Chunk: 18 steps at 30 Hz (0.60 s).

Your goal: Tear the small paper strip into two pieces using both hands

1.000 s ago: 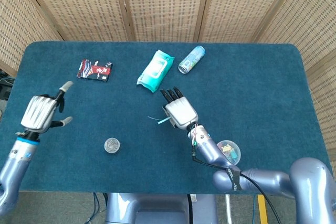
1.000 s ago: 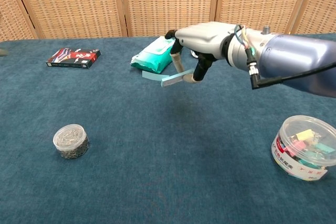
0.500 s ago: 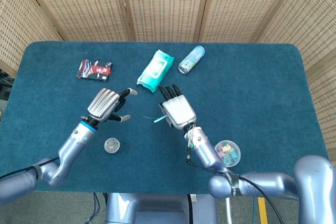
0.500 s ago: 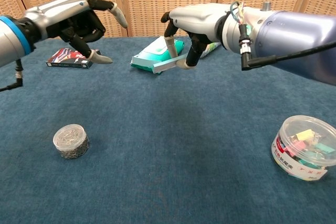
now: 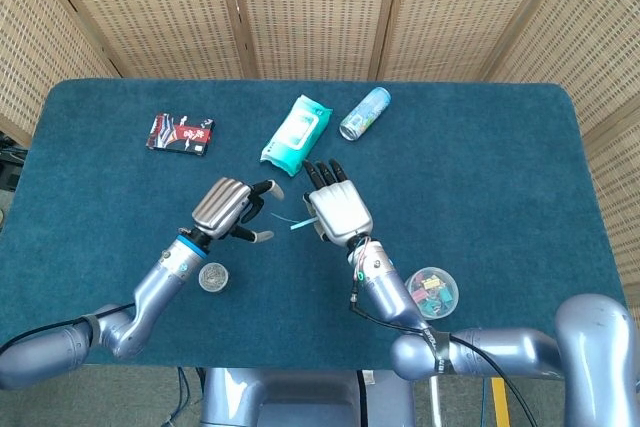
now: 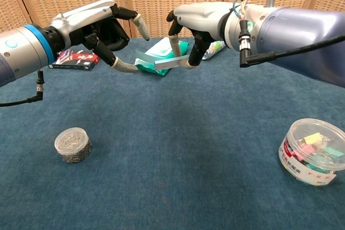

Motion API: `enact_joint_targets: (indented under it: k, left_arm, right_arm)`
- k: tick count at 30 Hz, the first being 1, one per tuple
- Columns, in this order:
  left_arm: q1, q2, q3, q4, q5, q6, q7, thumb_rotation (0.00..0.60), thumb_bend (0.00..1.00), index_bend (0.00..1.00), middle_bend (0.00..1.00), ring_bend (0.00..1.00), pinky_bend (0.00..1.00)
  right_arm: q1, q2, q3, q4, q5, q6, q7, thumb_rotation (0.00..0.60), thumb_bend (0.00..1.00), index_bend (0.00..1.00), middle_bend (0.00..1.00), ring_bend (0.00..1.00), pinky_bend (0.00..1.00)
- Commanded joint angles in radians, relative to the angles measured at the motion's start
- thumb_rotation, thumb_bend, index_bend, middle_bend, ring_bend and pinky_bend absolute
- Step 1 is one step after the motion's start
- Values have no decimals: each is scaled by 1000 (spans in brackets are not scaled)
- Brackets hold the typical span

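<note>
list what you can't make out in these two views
- Strip: whether the left hand touches its free end; too thin in head view, tissue pack behind it in chest view.
- Right hand: its pinch is under the hand in head view.
- Can: partly hidden behind right hand in chest view.

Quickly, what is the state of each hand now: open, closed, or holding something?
Left hand: open, holding nothing, fingers near the paper strip.
Right hand: pinches the paper strip.

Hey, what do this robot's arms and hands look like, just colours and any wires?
Both arms are glossy silver-grey. The left hand has a silver back, dark fingers with pale tips and a blue wrist band. The right hand looks the same but has no blue band, with thin coloured wires and a black cable at its wrist.
</note>
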<state>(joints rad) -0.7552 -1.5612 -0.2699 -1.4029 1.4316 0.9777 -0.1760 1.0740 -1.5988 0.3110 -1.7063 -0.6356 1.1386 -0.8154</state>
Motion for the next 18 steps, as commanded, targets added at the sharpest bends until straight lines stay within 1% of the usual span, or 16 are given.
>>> enact_joint_targets:
  k: [1, 7, 10, 18]
  left_arm:
    - [-6, -11, 2, 1, -5, 2, 10, 600, 178, 416, 903, 951, 998]
    - [-25, -40, -7, 19, -39, 9, 51, 600, 281, 507, 915, 956, 998]
    - [-36, -46, -11, 19, -56, 4, 68, 600, 324, 522, 920, 959, 999]
    - [-51, -49, -11, 5, -95, -9, 99, 600, 330, 527, 920, 959, 999]
  right_arm:
    - [1, 1, -1, -2, 3, 4, -3, 600, 517, 589, 27, 0, 0]
    - [3, 7, -5, -12, 9, 12, -3, 600, 517, 589, 27, 0, 0]
    - [6, 12, -7, -17, 10, 17, -7, 600, 517, 589, 27, 0, 0]
    - [8, 22, -6, -29, 15, 23, -2, 600, 517, 589, 27, 0, 0]
